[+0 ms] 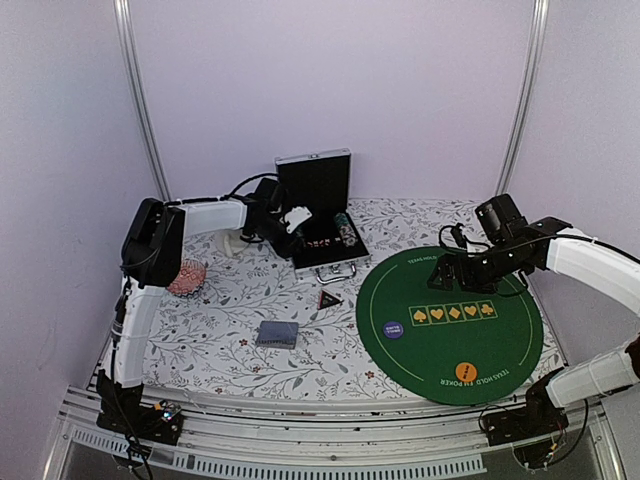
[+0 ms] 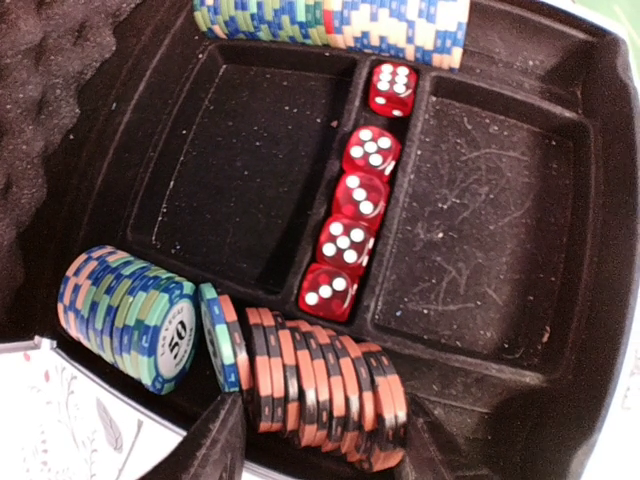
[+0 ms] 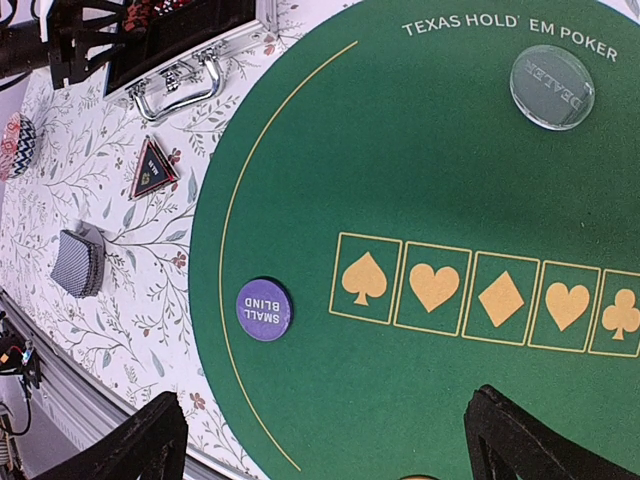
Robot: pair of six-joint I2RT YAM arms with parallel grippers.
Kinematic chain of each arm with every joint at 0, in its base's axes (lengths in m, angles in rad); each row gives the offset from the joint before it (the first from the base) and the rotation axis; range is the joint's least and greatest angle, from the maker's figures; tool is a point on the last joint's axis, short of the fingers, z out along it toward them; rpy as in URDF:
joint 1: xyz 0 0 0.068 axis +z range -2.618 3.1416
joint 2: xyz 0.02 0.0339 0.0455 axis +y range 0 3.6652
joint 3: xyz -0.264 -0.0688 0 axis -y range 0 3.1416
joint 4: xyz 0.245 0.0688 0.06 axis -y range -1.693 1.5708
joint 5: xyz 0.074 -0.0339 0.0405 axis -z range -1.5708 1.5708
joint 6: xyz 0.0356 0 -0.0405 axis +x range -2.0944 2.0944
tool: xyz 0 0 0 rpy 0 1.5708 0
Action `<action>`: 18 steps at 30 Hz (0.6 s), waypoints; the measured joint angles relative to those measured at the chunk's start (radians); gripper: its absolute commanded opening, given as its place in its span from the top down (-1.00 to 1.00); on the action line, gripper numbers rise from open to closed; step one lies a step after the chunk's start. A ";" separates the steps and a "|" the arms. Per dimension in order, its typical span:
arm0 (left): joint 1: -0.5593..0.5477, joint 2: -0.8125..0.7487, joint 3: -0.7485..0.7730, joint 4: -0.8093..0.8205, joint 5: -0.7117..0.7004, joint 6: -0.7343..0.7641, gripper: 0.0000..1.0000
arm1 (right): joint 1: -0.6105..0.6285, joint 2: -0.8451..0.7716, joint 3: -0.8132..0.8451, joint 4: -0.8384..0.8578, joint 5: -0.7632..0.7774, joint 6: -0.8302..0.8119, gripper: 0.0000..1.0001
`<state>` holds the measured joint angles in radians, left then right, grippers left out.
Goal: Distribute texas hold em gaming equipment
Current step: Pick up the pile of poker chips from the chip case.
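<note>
Orange-black chips [image 2: 330, 385] stood edgewise in the case [image 2: 500, 230] slot; they looked slick and loose, best squeezed at the row's ends. Your left gripper [image 2: 318, 450] straddled them, grip untellable; your right gripper [image 3: 335, 450] gaped over the mat [image 3: 400, 150].

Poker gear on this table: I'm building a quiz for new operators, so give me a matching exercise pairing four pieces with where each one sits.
Things
1. red dice
2. purple disc
3. deck of cards
4. triangular marker

Places
A. on the floral cloth, well away from the case
B. on the green mat, beside the printed spade
C. in the case's narrow middle slot
D. on the floral cloth, just in front of the case's handle

Pairs: 1-C, 2-B, 3-A, 4-D
</note>
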<state>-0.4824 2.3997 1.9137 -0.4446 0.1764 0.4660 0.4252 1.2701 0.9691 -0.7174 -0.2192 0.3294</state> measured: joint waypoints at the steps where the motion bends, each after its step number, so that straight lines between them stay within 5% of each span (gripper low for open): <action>1: 0.000 0.000 0.000 -0.002 0.001 0.002 -0.03 | 0.000 0.000 0.000 0.000 0.000 0.000 -0.98; 8: 0.000 0.010 0.023 -0.025 0.003 0.005 0.15 | 0.000 -0.001 0.000 0.000 0.000 0.000 -0.98; 16: 0.005 0.013 0.035 -0.030 0.002 0.012 0.95 | 0.000 -0.017 0.000 0.000 0.002 0.005 -0.98; 18: 0.005 0.013 0.035 -0.030 0.003 0.013 1.00 | 0.000 -0.021 0.000 0.000 0.003 0.008 -0.98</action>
<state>-0.4770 2.4130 1.9491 -0.4744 0.1799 0.4786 0.4252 1.2488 0.9691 -0.7174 -0.2161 0.3370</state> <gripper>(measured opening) 0.324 0.988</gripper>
